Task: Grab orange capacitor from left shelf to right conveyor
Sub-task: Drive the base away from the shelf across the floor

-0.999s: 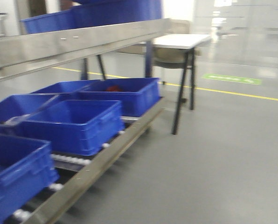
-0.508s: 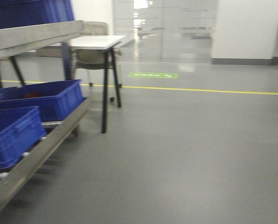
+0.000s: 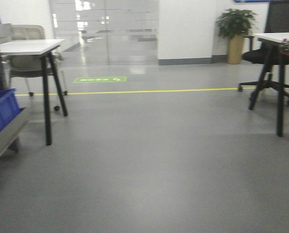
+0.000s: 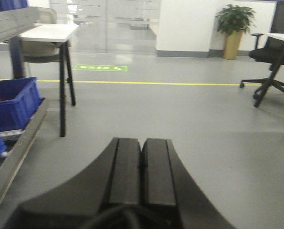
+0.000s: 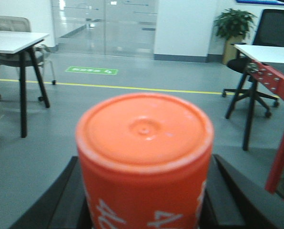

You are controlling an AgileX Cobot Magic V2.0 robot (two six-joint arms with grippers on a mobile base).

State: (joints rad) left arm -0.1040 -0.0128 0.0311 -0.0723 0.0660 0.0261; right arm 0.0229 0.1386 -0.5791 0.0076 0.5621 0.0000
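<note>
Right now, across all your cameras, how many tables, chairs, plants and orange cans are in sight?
Tables: 2, the left table and the right table
Chairs: 2, the beige chair and the black chair
Plants: 1, the potted plant
Cans: 1, the orange can
Total: 6

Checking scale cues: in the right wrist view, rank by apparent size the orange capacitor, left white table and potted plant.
1. orange capacitor, largest only because it sits nearest the camera
2. white table
3. potted plant
</note>
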